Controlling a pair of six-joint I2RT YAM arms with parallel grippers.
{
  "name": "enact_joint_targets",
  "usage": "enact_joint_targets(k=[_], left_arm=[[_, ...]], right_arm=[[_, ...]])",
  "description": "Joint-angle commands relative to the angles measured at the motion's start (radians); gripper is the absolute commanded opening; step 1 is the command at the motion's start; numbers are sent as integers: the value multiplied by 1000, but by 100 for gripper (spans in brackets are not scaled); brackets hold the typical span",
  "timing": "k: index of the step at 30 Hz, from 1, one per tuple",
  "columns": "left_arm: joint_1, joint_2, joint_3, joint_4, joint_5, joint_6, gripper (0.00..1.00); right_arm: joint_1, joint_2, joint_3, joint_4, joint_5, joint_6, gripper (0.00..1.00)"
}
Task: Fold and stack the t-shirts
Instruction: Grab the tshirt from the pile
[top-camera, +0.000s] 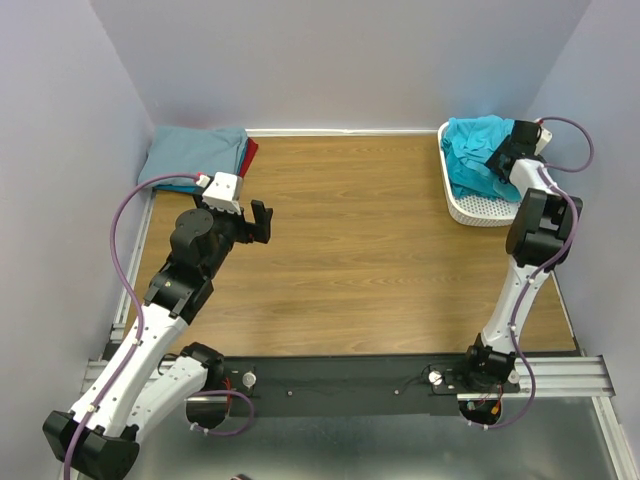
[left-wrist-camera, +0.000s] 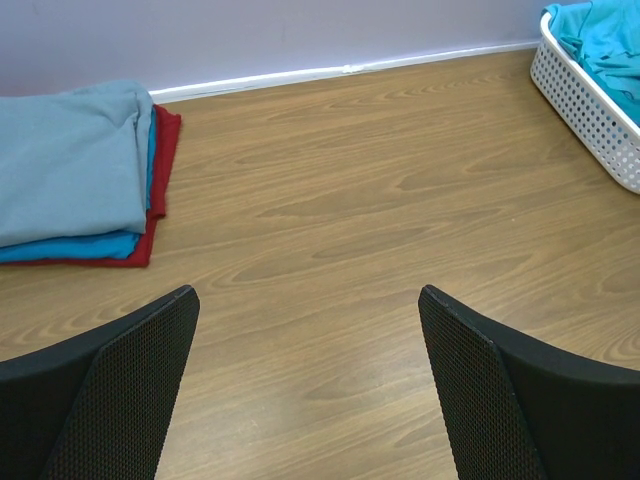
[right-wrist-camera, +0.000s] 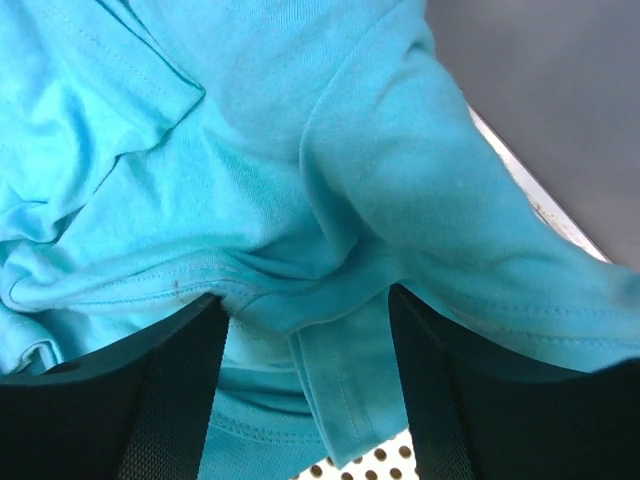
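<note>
**In basket (top-camera: 480, 210): right fingers (right-wrist-camera: 160, 400) around turquoise t-shirt (right-wrist-camera: 300, 150)**

The right fingers stand part-spread, straddling a bunched fold of the turquoise t-shirt, which lies in the basket at far right. The cloth is not visibly pinched. The left fingers (left-wrist-camera: 120, 400) are spread wide, holding nothing, above the wood surface (top-camera: 380, 250). Folded t-shirts (top-camera: 195, 155) are stacked in the far-left corner.

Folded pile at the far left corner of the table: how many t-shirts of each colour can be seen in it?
grey-blue t-shirt: 1
blue t-shirt: 1
red t-shirt: 1
Total: 3 visible
</note>
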Motion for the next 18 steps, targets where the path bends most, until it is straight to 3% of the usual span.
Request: enact_joint_targets(k=[1, 5, 12, 18], left_arm=[[4, -2, -16, 19, 25, 4, 98], [4, -2, -16, 19, 23, 4, 98], [4, -3, -19, 17, 22, 3, 98], [4, -3, -20, 19, 25, 4, 98]], right_arm=[[-14, 52, 42, -10, -26, -16, 68], [-15, 61, 49, -10, -53, -24, 57], [-15, 11, 34, -8, -76, -38, 1], [-15, -89, -15, 18, -85, -30, 0]])
